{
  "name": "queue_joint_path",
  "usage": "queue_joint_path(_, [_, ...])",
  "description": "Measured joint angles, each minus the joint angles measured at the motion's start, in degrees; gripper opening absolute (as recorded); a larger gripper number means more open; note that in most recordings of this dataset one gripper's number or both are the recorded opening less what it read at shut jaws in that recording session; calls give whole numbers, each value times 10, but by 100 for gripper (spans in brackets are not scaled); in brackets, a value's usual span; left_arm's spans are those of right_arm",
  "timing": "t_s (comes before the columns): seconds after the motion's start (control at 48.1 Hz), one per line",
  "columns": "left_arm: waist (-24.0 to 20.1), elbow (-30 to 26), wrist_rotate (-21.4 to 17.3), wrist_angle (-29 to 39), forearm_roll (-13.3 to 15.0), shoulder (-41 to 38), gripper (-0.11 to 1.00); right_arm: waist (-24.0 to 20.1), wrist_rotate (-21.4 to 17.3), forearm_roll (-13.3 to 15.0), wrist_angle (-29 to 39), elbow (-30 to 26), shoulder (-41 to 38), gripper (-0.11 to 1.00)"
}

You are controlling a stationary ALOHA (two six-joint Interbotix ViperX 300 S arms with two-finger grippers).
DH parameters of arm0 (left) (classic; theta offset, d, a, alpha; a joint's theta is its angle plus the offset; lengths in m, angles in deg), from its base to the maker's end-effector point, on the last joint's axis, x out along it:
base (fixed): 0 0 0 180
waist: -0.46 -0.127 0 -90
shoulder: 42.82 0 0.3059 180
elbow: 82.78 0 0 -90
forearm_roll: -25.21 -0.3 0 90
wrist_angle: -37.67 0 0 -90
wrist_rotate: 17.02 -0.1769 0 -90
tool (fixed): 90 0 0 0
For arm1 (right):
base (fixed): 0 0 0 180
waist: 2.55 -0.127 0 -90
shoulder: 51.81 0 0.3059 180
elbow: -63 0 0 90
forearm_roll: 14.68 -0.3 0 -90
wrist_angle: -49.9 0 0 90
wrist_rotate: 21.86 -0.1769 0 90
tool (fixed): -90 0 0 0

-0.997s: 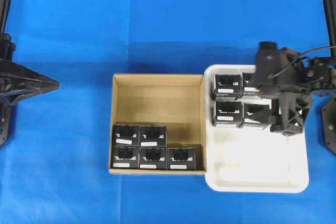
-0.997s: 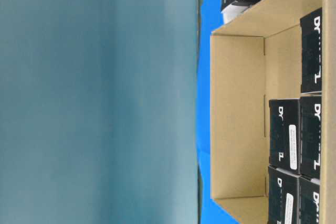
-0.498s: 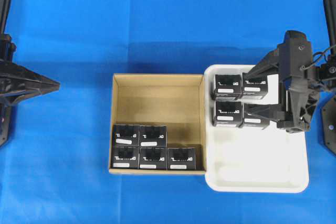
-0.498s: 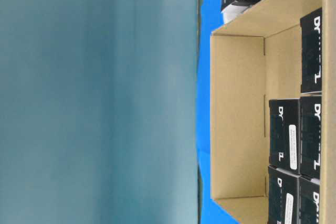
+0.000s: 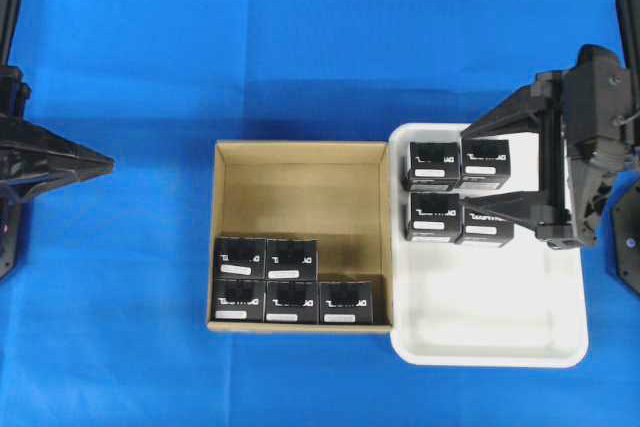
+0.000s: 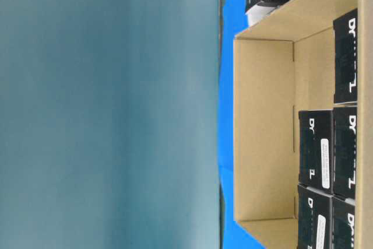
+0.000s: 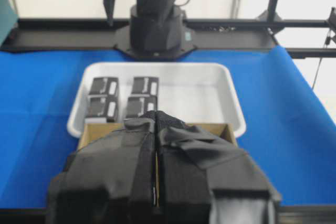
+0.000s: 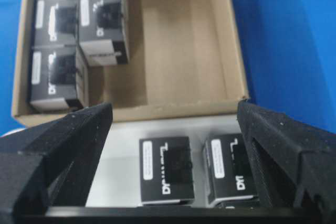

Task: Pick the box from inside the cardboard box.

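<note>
Overhead view: we see the right gripper with its jaws spread wide and nothing between them, poised over the tray, its two fingers reaching toward the carton. From its wrist camera the fingers frame two black boxes in the tray, and beyond them the carton's near wall. In the tray four boxes sit in a two-by-two block in the corner next to the carton, with a narrow gap between the two pairs; the rest of the tray floor is bare white.

The tray lies just beside the carton, on its right in the overhead view. Inside the carton five boxes stay packed against the wall nearest the bottom of that view: three in the row along the wall, two in the row behind them, on the side away from the tray. The carton's far half shows bare cardboard.

The left gripper hangs well apart from the carton, over the blue cloth on the side opposite the tray. From its wrist camera we see its fingers pressed together.
</note>
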Motion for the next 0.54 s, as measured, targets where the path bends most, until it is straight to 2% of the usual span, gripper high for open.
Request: queue_joint_path(0.54, [0,0,-1,11,0,0,-4,0,-1,-1,0,16,62,97])
